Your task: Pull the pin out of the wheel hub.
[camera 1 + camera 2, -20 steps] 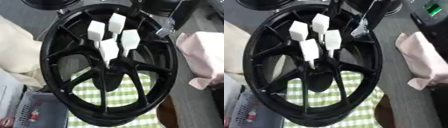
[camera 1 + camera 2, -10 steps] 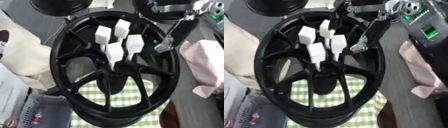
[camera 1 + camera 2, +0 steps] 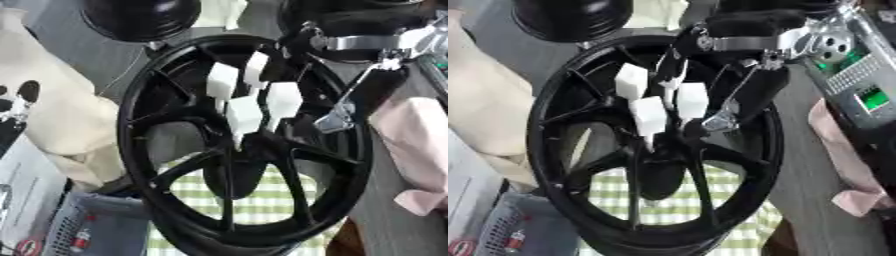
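Black spoked wheel hub (image 3: 245, 150) is lying on a green checked cloth (image 3: 254, 200) on the bench. White block-headed pins (image 3: 245, 114) are standing clustered at the hub's centre, long axes running roughly up toward the camera. Right hand (image 3: 724, 117) is reaching in from the hub's upper right, fingertips just beside the pins; its fingers are spread. Left hand is showing at the left edge.
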Motion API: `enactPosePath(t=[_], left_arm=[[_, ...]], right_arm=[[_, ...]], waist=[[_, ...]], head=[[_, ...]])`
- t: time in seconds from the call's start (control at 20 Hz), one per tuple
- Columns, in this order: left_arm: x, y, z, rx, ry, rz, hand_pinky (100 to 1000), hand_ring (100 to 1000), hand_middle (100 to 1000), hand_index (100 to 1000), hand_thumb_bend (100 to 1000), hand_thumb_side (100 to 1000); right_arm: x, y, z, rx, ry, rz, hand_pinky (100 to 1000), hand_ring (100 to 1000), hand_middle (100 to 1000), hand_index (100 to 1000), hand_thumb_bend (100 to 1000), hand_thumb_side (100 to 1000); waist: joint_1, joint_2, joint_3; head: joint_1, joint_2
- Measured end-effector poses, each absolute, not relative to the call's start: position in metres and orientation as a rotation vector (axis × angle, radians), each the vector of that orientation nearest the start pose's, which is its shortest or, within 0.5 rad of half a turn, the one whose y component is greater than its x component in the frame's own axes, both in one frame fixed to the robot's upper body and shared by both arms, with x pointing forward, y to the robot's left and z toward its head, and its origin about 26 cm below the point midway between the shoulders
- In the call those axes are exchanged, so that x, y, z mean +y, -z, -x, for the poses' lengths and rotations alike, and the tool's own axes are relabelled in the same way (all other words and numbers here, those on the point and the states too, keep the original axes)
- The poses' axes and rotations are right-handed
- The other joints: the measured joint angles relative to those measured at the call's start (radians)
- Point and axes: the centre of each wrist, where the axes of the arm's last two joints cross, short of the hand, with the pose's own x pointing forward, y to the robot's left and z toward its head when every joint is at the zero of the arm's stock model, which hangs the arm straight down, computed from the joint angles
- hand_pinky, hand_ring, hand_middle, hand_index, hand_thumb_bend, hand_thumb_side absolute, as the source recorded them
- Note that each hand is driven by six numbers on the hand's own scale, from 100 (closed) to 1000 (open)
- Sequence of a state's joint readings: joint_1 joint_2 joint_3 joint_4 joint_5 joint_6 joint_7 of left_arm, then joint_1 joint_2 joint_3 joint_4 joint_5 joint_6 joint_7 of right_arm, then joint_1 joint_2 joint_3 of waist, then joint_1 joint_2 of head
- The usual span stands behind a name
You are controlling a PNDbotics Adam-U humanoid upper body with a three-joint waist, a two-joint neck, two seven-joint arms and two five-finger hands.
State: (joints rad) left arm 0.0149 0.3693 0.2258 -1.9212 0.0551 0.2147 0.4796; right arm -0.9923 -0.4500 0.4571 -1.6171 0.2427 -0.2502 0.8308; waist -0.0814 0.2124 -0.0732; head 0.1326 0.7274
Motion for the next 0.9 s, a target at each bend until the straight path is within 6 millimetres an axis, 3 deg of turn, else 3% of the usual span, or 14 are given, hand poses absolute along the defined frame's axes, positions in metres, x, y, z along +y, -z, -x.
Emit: enactPosePath(t=[0.3, 0.9], left_arm=[[0.359, -0.124, -0.257, -1.734, -0.304, -0.759, 582, 654, 480, 658, 745, 507], [0.359, -0.124, -0.259, -1.735, -0.308, -0.749, 582, 655, 480, 658, 743, 507]], right_arm=[[-0.124, -0.295, -0.372, 2.254, 2.588, -0.137, 863, 745, 705, 801, 444, 458], [-0.125, -0.291, -0.373, 2.329, 2.538, -0.416, 834, 731, 685, 791, 408, 448]], waist=[[0.0, 0.015, 0.0], [0.005, 0.043, 0.006]], head=[[-0.002, 0.0], [-0.016, 0.0]])
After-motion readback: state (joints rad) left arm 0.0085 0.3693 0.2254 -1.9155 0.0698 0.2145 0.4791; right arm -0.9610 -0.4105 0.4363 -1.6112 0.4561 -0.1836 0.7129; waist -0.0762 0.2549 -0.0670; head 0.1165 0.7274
